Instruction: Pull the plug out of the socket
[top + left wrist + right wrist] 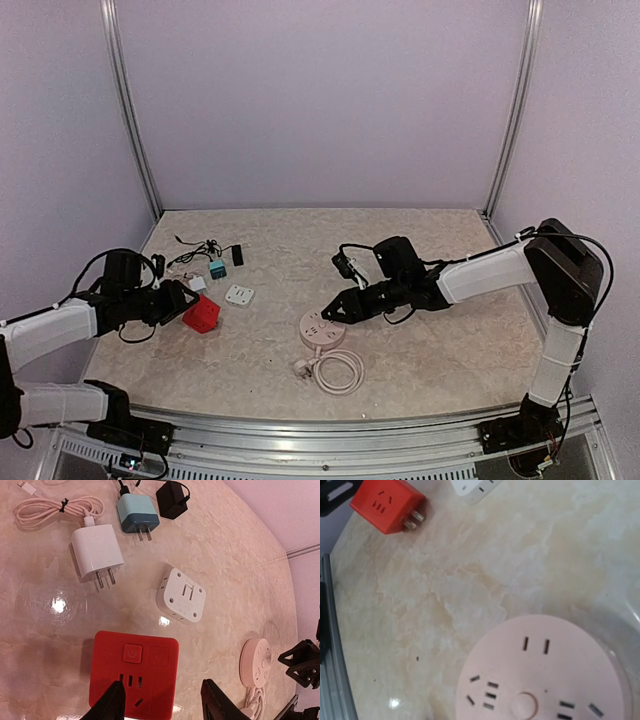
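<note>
While the left gripper [182, 300] sits right at the socket [202, 316] by the table's [430, 250] left edge, the top view puts the right gripper [335, 309] well apart, over the pink strip [322, 330] mid-table. Can't tell its jaws from there. Left arm is clearly nearer.

Left wrist: jaws spread, holding nothing. Socket [134, 675] lies straight ahead of the left gripper [162, 705]; one finger [112, 702] overlaps its outlet face, the other hangs off its right side. No plug seated in the faces shown. White charger [96, 550], blue charger [137, 514] and adapter [181, 595] lie loose toward the far edge.

Right wrist: own fingers out of frame. Socket [387, 505] sits top left with two prongs [415, 517] sticking out toward the pink strip [540, 675]. Any grab looks like the left arm's job, after centring across the cube.
</note>
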`<action>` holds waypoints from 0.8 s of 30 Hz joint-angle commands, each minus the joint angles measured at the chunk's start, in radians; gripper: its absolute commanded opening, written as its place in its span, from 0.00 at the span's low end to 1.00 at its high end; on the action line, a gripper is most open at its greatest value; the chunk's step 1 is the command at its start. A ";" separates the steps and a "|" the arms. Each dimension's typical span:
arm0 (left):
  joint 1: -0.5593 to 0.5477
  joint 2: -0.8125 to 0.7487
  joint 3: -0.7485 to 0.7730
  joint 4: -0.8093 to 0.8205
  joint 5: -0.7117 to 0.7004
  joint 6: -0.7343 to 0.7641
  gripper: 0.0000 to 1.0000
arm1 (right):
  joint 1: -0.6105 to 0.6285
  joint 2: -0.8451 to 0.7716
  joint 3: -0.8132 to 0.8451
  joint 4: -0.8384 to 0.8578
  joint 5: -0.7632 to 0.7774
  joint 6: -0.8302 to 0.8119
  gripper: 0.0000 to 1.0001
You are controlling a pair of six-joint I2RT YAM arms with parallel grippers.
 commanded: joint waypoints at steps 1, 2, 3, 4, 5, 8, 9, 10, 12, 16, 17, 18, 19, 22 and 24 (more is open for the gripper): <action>-0.033 0.031 0.036 -0.059 -0.017 0.026 0.48 | -0.008 0.002 0.017 -0.011 -0.016 -0.006 0.38; -0.034 0.038 0.037 -0.059 -0.022 0.028 0.47 | -0.008 0.005 0.019 -0.011 -0.016 -0.006 0.38; -0.033 0.051 0.038 -0.058 -0.025 0.028 0.46 | -0.008 0.006 0.019 -0.011 -0.017 -0.006 0.38; -0.032 0.058 0.039 -0.057 -0.029 0.029 0.45 | -0.008 0.007 0.021 -0.010 -0.017 -0.006 0.37; -0.032 0.067 0.041 -0.056 -0.032 0.027 0.45 | -0.008 0.008 0.021 -0.010 -0.017 -0.006 0.37; -0.029 0.105 0.040 -0.046 -0.032 0.019 0.45 | -0.008 0.008 0.021 -0.011 -0.017 -0.007 0.37; -0.023 0.118 0.036 -0.039 -0.028 0.013 0.44 | -0.008 0.007 0.020 -0.013 -0.016 -0.007 0.37; -0.011 0.124 0.029 -0.027 -0.015 0.006 0.43 | -0.008 0.005 0.019 -0.015 -0.015 -0.009 0.37; 0.025 0.135 0.009 0.006 0.027 -0.007 0.40 | -0.008 0.002 0.019 -0.019 -0.014 -0.013 0.37; 0.072 0.151 -0.010 0.019 0.050 -0.015 0.35 | -0.009 -0.007 0.019 -0.029 -0.010 -0.019 0.36; 0.076 0.150 -0.013 0.020 0.048 -0.015 0.35 | -0.010 -0.009 0.020 -0.031 -0.009 -0.020 0.37; 0.082 0.150 -0.016 0.020 0.048 -0.014 0.35 | -0.009 -0.010 0.019 -0.032 -0.008 -0.021 0.36; 0.093 0.147 -0.020 0.019 0.052 -0.014 0.34 | -0.009 -0.012 0.020 -0.033 -0.007 -0.023 0.37; 0.098 0.132 -0.029 0.020 0.055 -0.017 0.33 | -0.009 -0.013 0.016 -0.031 -0.008 -0.020 0.36; 0.096 0.107 -0.033 0.025 0.066 -0.016 0.34 | -0.009 -0.014 0.015 -0.032 -0.011 -0.020 0.36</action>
